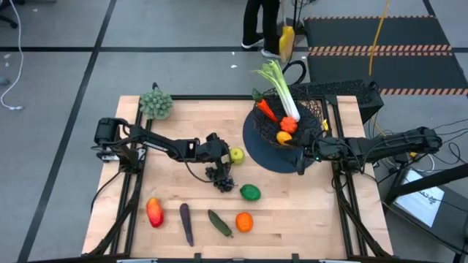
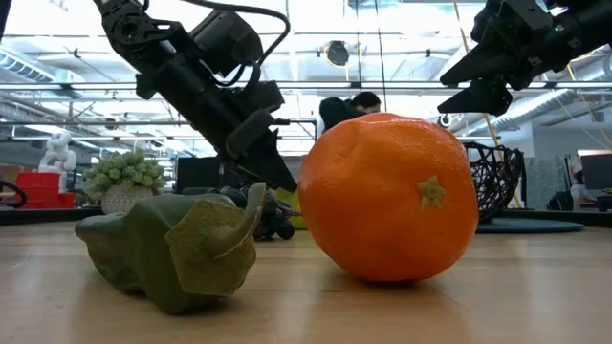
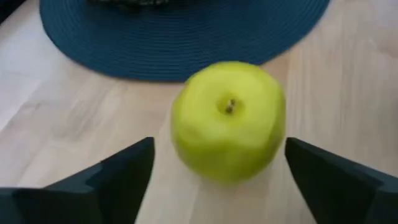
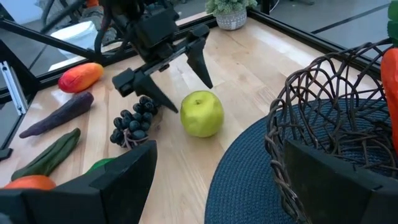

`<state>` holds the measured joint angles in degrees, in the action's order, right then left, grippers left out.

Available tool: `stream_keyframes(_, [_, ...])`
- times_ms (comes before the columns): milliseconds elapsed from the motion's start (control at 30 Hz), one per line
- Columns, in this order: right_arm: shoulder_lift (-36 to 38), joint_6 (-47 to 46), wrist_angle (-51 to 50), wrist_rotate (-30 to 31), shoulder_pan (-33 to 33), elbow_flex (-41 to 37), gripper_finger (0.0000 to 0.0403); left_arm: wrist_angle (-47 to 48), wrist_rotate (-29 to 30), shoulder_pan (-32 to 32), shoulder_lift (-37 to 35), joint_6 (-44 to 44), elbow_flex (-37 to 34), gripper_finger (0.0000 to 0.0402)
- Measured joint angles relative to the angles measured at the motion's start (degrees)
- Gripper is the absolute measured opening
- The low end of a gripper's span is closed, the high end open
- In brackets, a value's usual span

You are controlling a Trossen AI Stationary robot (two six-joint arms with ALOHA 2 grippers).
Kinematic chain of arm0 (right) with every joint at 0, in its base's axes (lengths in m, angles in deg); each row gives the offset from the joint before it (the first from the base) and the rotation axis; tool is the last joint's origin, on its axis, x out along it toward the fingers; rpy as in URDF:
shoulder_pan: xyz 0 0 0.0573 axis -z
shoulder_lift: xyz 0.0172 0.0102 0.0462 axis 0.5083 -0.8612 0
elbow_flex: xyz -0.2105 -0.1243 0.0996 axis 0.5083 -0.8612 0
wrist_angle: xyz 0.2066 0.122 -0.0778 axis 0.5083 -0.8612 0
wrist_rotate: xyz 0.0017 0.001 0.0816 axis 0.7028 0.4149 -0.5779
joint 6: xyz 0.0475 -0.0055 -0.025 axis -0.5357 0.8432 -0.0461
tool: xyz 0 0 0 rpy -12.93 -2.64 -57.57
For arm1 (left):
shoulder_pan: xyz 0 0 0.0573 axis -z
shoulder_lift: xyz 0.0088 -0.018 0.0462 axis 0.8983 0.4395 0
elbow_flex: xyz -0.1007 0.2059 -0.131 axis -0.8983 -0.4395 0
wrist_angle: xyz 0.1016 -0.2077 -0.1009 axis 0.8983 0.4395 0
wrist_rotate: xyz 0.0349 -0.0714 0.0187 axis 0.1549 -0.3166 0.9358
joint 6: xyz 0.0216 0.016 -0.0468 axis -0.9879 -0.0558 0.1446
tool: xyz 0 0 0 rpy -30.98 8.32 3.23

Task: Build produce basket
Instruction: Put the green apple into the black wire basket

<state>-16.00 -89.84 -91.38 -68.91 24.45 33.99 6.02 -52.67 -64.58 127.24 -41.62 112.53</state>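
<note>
A yellow-green apple [image 1: 236,154] rests on the wood table just left of the round dark-blue mat [image 1: 263,153]. My left gripper [image 1: 227,153] is open. Its fingers [image 3: 127,174] point toward the apple [image 3: 228,121], which is just beyond their tips; this also shows in the right wrist view [image 4: 193,96]. The black wire basket [image 1: 311,117] stands on the mat and holds a leek [image 1: 281,88], a carrot [image 1: 266,111] and a small yellow-orange fruit [image 1: 284,136]. My right gripper [image 1: 301,162] is open and empty over the mat's near edge, beside the basket [image 4: 336,124].
Dark grapes [image 1: 221,177] lie just near of the apple. A green fruit [image 1: 250,192], an orange [image 1: 243,221], a cucumber [image 1: 219,223], an eggplant [image 1: 186,223] and a red-orange piece [image 1: 154,212] lie along the near side. A bushy clump [image 1: 156,104] stands at the far left.
</note>
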Motion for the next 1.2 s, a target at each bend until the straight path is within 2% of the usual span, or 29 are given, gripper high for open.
stream_keyframes(67, [0.0,0.02,0.01,0.01,0.01,0.0,0.0339,-2.14,0.35,0.27,1.26,0.38,0.08,0.0389])
stream_keyframes(167, [-0.01,0.02,0.01,0.0,0.0,0.0,0.0339,-3.97,1.36,0.42,3.36,-0.28,-0.02,0.0394])
stream_keyframes(433, [-0.17,0.32,0.25,0.0,0.0,0.0,0.0339,-12.28,1.35,-0.68,7.34,-2.03,0.07,0.0374])
stream_keyframes(700, [-0.22,0.46,0.3,0.0,0.0,0.0,0.0339,-12.8,-0.61,-1.94,7.49,-2.18,0.09,0.0324])
stream_keyframes(800, [-0.21,0.46,0.32,-0.05,0.01,0.0,0.0339,-13.06,-1.07,-1.68,6.67,-2.16,0.38,0.0319])
stream_keyframes(1033, [0.19,0.74,0.66,-0.98,0.02,0.0,0.0339,-11.5,-1.14,-1.02,3.76,-5.17,7.43,0.0329])
stream_keyframes(1200, [2.5,0.72,1.74,-1.57,-0.36,0.11,0.0339,-4.6,-1.1,-1.52,3.81,-9.12,18.02,0.0319])
